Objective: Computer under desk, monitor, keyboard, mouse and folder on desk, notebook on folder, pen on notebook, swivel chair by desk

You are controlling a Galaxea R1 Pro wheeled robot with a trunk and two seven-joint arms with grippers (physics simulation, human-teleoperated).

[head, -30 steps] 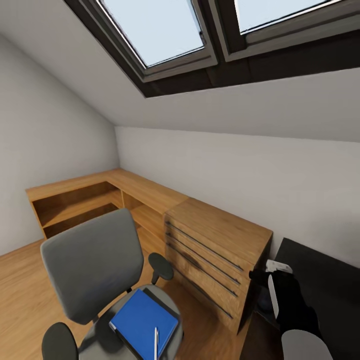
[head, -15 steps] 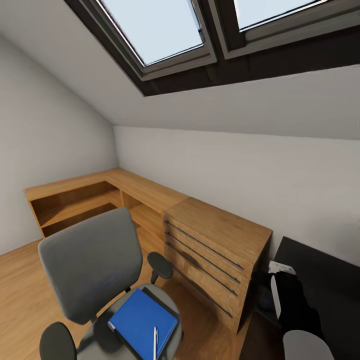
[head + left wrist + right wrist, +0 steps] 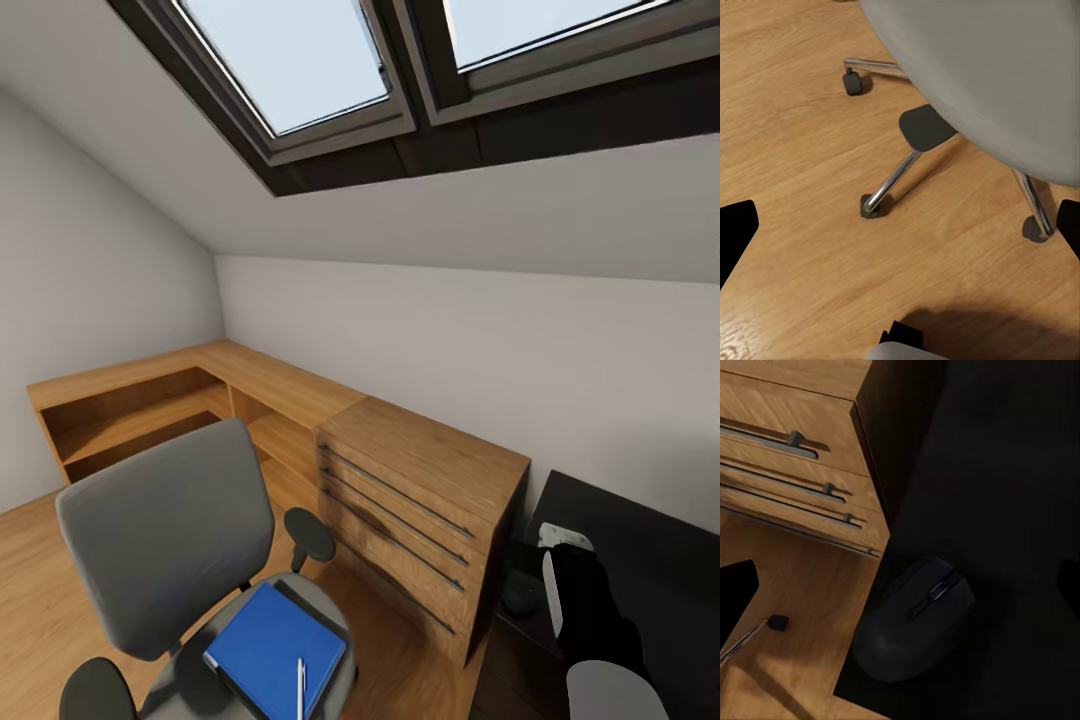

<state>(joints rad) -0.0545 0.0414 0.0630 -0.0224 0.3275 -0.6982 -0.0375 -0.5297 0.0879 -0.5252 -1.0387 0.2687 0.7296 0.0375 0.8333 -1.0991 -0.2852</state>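
The grey swivel chair [image 3: 165, 535] stands at the lower left with the blue folder [image 3: 272, 645] flat on its seat. The white pen [image 3: 300, 688] lies on the folder's near edge. The dark mouse [image 3: 916, 619] rests on the corner of the black desk [image 3: 650, 545], beside the wooden chest. My right gripper [image 3: 900, 585] hovers open just above the mouse [image 3: 520, 596]. My left gripper [image 3: 900, 229] hangs open over the floor by the chair's chrome base [image 3: 894, 178], holding nothing. The monitor, keyboard, computer and notebook are out of view.
A light wooden drawer chest [image 3: 420, 515] stands between the chair and the desk, joined to a low wooden shelf unit [image 3: 150, 405] along the walls. Skylights [image 3: 290, 60] sit in the sloped ceiling. Wood floor [image 3: 795, 112] surrounds the chair's casters.
The head camera has turned slightly right, so the whole scene slid left in the picture. The right gripper has shifted a little over the desk corner, and the mouse below it still shows.
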